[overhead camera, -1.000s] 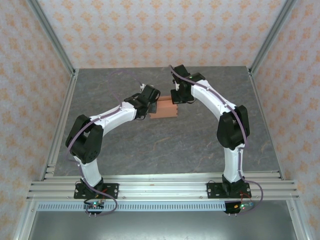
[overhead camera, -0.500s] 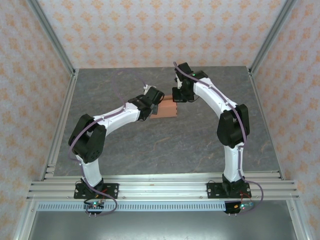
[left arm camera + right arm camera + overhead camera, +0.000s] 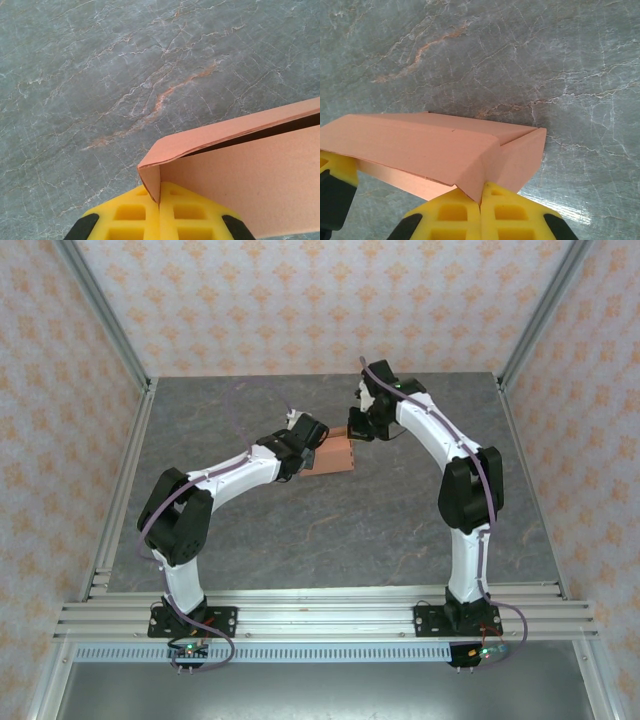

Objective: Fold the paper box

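Left hand [image 3: 160, 197] clamped on salmon-orange card paper box [image 3: 338, 454], 9 o'clock | right hand [image 3: 481, 197] clamped, 1 o'clock | step: likely closing lid | next: tuck flap squarely.

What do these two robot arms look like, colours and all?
Left arm and right arm: white tubular links, bulky black joints, a thin purple cable along each. Left end effector and right end effector: bright yellow fingers with square recesses.
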Tool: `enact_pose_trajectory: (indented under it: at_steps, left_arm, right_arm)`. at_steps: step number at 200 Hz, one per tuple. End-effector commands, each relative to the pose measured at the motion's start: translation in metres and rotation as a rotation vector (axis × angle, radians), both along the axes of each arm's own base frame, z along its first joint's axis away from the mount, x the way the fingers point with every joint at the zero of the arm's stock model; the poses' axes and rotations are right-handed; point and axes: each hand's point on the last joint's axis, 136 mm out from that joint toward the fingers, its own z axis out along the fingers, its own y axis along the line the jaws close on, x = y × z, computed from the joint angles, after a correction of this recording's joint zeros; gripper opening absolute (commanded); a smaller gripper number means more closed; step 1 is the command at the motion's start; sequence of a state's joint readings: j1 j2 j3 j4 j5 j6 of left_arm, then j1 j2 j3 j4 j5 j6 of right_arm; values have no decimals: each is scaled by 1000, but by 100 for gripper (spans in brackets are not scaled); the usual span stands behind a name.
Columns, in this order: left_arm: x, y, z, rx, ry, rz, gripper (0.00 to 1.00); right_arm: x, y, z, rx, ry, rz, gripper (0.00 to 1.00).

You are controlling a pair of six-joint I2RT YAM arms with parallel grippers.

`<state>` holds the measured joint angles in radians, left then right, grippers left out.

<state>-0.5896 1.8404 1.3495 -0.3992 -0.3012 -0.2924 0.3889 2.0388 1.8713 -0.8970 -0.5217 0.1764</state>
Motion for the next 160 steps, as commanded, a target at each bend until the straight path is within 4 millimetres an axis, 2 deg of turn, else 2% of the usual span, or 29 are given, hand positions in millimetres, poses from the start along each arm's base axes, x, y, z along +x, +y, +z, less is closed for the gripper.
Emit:
enact_pose_trajectory:
  at_steps: [1, 115, 160]
  left_arm:
    - [-27, 0, -44, 103, 169, -69, 0]
    - [-25, 5, -39, 153, 159, -78, 0]
    - [-24, 7, -39, 167, 159, -84, 0]
  right_arm:
    - [3, 16, 19, 106, -24, 22, 4]
    - [18, 0, 18, 196, 22, -17, 3]
    - [23, 2, 17, 229, 41, -21, 1]
